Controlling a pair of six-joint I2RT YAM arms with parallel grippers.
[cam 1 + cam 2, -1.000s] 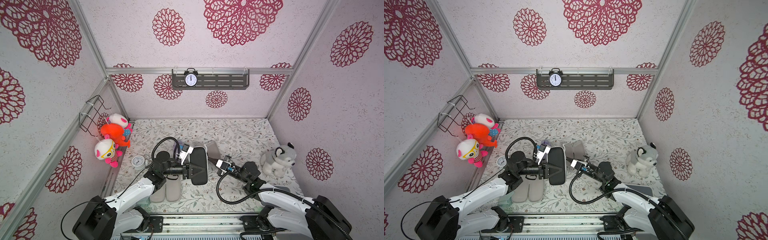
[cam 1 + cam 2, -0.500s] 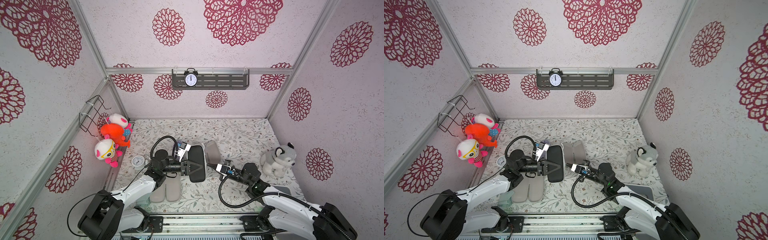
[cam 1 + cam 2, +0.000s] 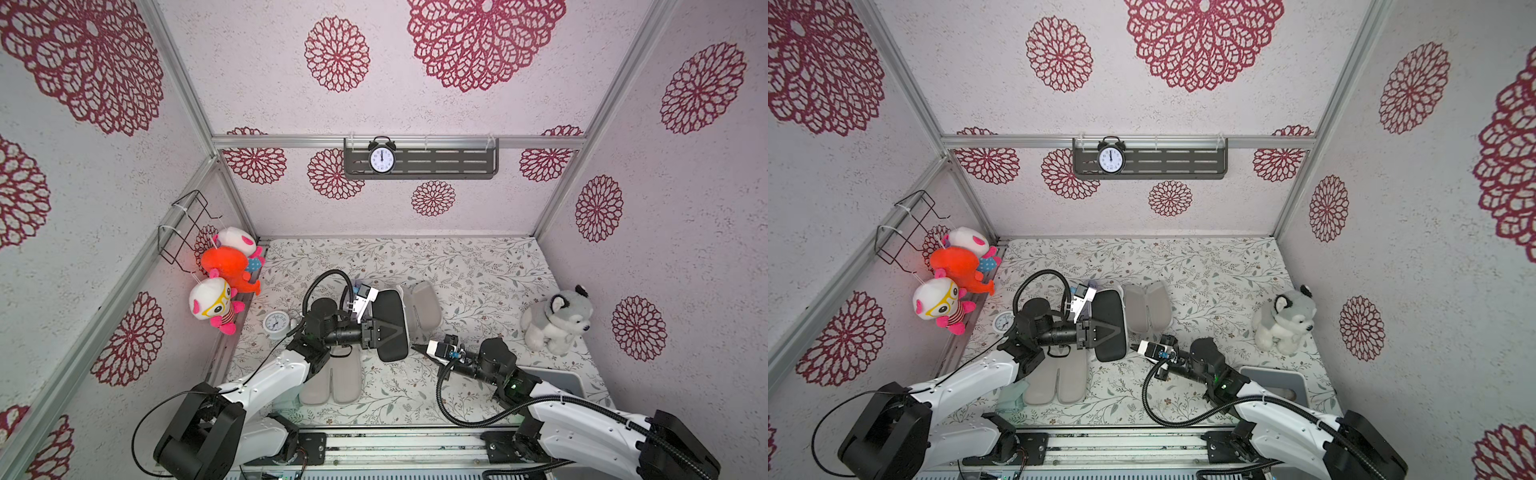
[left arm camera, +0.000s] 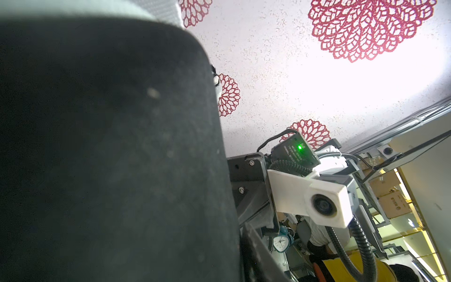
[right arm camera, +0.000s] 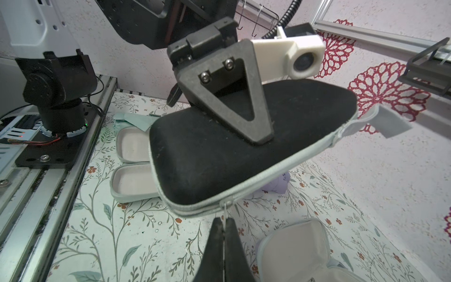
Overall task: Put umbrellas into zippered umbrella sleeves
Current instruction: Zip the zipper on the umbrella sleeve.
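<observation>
Right wrist view puts the right gripper (image 5: pixel 223 223) nearest, its fingertips pressed together on the small zip pull (image 5: pixel 224 210) that hangs from the near edge of the black sleeve (image 5: pixel 207 158). To run the zip well, I judge the pull should travel along the grey zip edge (image 5: pixel 280 168), following its curve rather than tugging outward, while the other arm holds the case level and firm.

Just beyond, the left gripper (image 5: pixel 258 134) clamps that sleeve across its middle, one finger on top. It holds the sleeve clear of the floral table (image 3: pixel 478 282), a little left of centre. The shell is matt black and oblong with rounded corners, and its halves lie together. Whether an umbrella is inside cannot be told.

Farther off, a lilac shape (image 5: pixel 278 185), likely an umbrella, lies below the sleeve. Beyond it to the right is an open grey-lined sleeve (image 3: pixel 422 305).
</observation>
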